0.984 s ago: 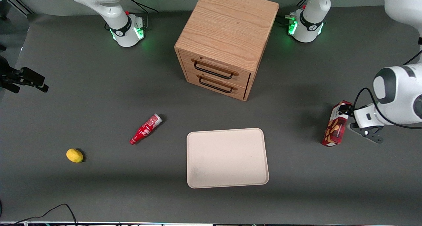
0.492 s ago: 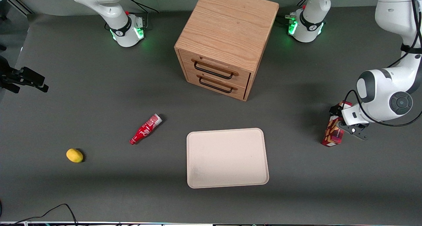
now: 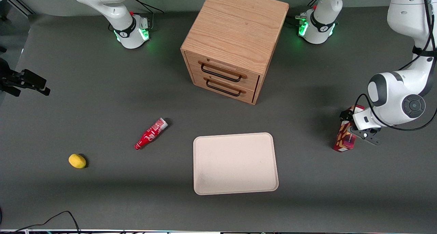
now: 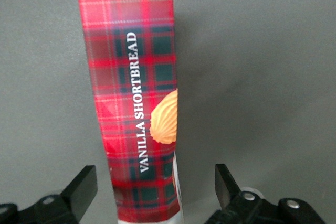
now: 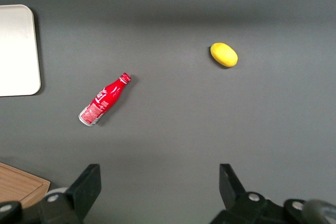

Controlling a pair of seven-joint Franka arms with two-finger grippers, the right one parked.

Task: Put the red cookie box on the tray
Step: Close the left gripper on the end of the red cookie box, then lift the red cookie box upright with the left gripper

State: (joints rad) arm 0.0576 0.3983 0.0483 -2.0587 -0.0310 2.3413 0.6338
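The red cookie box point(image 4: 137, 119) is straddled by the unclosed gripper point(image 4: 152, 192), at three o'clock from the tray point(image 3: 235, 164).

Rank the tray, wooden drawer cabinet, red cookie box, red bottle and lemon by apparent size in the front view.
1. Wooden drawer cabinet
2. Tray
3. Red cookie box, partly covered by the gripper, which is open around it
4. Red bottle, close to the box, so unsure
5. Lemon
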